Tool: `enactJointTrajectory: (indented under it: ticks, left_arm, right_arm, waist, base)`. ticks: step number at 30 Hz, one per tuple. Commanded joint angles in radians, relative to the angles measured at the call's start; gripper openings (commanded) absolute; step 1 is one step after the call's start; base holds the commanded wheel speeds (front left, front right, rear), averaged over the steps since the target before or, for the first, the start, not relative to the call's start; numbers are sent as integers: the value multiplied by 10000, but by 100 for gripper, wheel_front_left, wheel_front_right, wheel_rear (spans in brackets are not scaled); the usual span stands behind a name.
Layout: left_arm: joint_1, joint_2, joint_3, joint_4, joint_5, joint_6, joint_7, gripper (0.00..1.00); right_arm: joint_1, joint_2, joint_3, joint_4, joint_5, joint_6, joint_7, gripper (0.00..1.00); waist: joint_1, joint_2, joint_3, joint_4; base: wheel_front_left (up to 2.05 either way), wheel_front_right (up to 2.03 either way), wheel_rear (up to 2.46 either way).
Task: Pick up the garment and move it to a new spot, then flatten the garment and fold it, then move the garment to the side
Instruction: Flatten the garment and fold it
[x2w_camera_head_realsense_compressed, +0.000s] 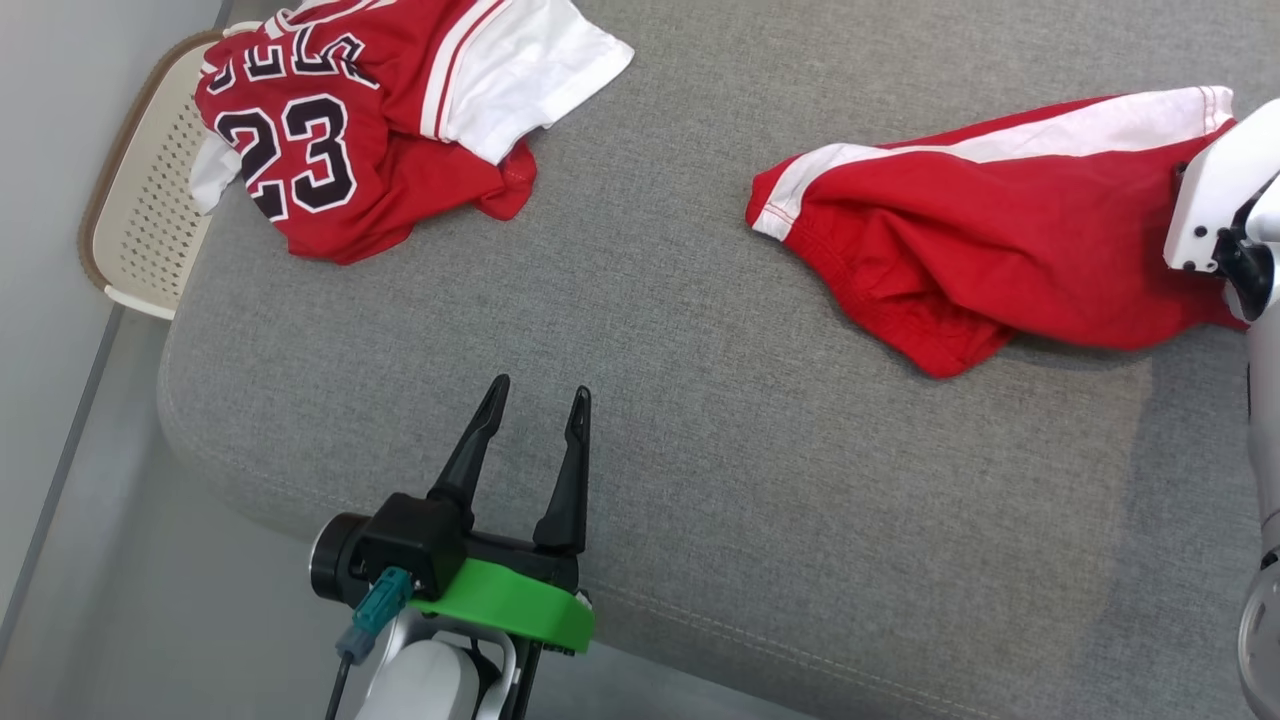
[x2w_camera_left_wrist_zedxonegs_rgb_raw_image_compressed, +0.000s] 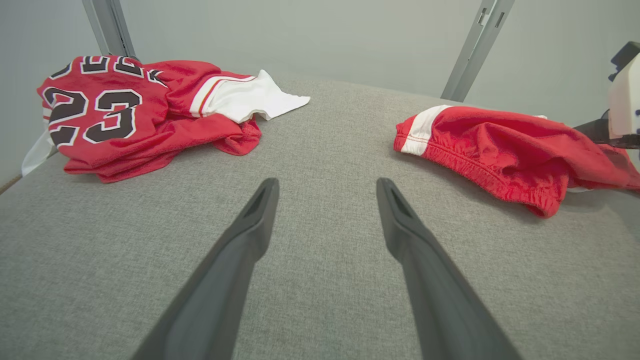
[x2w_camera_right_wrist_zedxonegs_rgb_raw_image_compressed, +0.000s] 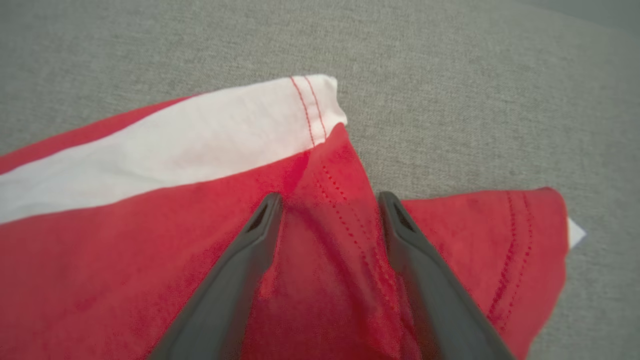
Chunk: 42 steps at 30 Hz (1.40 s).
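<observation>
Left gripper (x2w_camera_head_realsense_compressed: 539, 386) hung spread, the jersey (x2w_camera_head_realsense_compressed: 330, 150) marked "23" lay ahead-left of it; right gripper (x2w_camera_right_wrist_zedxonegs_rgb_raw_image_compressed: 328, 197) stood spread, straddling the red shorts (x2w_camera_right_wrist_zedxonegs_rgb_raw_image_compressed: 150, 250).

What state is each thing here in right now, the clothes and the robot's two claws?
red shorts: crumpled on the grey cushion, not flattened or folded.
number 23 jersey: bunched in a heap, one edge hanging over the basket.
left gripper: open, holding nothing, above bare cushion.
right gripper: open, straddling a ridge of the shorts near a hem, not clamped.
cream basket: beside the cushion, partly covered by the jersey.
</observation>
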Motion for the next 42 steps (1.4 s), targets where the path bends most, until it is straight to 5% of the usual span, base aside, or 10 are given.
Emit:
enactJointTrajectory:
  ticks: [1,3,4,5,22,35,36,37,38,42]
  left_arm:
    - [-152,-6,0,25,-69,57,2,100]
    - [-189,-6,-8,34,-101,64,2,100]
    - [-219,-6,7,16,-103,90,3,100]
    - [-254,-6,23,13,-99,110,2,100]
    - [-138,106,254,551,-101,108,2,100]
    - [215,420,369,688,-275,214,130,100]
    - [230,456,378,670,-253,229,143,100]
    - [229,480,388,643,-251,245,159,100]
    - [239,509,397,628,-258,252,171,100]
    - [243,581,342,611,-227,276,243,100]
  right_arm:
    - [-119,22,-21,37,-54,-13,24,86]
    - [-141,73,49,137,-221,-12,-60,23]
    - [-189,113,121,140,-291,-10,-155,4]
    - [-224,162,196,142,-299,-10,-318,0]
    - [534,385,1515,181,1009,-14,-1595,0]
    - [3627,407,2136,-2383,2578,-14,-1217,0]
    - [3853,450,2173,-2594,2647,-14,-1185,15]
    - [4060,490,2176,-2786,2725,-14,-1173,72]
    - [4267,521,2162,-2950,2766,-14,-1151,100]
    - [4774,616,2103,-3408,2839,-12,-1372,100]
  waist:
    - [0,0,94,92]
    - [0,0,118,80]
    - [0,0,161,47]
    - [0,0,189,18]
    - [0,0,-941,-1112]
    - [0,0,-1778,-1898]
    - [0,0,-1793,-1940]
    - [0,0,-1799,-1978]
    - [0,0,-1815,-2013]
    - [0,0,-1874,-2092]
  base:
    - [0,0,0]
    - [0,0,0]
    - [0,0,0]
    - [0,0,0]
    - [0,0,0]
    - [0,0,0]
    - [0,0,0]
    - [0,0,0]
    - [0,0,0]
    - [0,0,0]
